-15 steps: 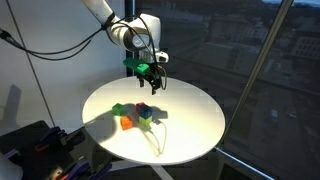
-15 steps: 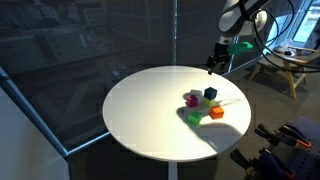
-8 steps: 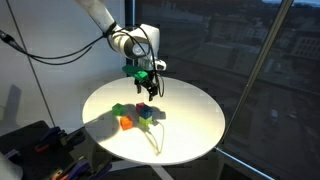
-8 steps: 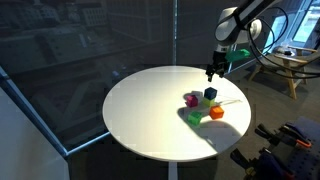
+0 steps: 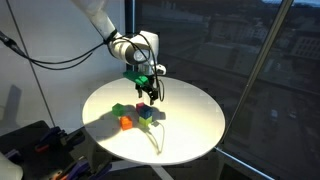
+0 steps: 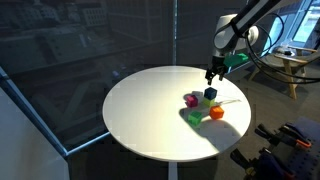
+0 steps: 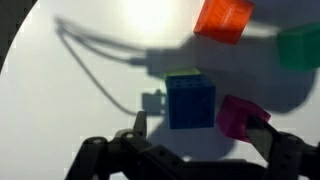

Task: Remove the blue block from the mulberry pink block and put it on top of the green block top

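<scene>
Hand [image 6: 211,77] above upright blue block [image 7: 190,100]

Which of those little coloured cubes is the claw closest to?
The small dark blue cube, centred before the gripper; the pink cube, orange cube and green cube sit off-centre.

A brightly lit round white tabletop [image 5: 192,128] stands beside tall dark glass window panes [image 5: 250,50], a light wooden chair [image 6: 285,66] behind.

Small dark blue cube [image 7: 190,100] sat upright on a yellow-green block, just beside the small magenta-pink cube [image 7: 238,116]. Small bright green cube [image 7: 300,45] lay nearby in shadow, apart from both.
</scene>
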Robot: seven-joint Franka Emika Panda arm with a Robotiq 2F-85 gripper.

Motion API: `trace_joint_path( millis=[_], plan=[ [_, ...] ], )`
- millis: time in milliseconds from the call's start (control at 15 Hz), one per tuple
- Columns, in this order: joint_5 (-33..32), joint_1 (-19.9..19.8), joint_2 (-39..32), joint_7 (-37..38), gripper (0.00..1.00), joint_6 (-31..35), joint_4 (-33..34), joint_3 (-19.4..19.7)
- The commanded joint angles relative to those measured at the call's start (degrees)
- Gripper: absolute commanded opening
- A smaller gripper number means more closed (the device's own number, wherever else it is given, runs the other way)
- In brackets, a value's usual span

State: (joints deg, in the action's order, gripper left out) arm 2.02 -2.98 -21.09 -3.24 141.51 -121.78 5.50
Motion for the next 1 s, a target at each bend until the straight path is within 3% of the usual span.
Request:
trace_joint_path(
  millis=[0, 933],
  plan=[
    [-2.93, 0.38, -1.72, 2.78, 1.0, 1.34, 1.36, 0.14],
    [-3.63, -0.05, -6.9, 1.89, 1.0, 0.63, 5.44, -0.63]
  ],
)
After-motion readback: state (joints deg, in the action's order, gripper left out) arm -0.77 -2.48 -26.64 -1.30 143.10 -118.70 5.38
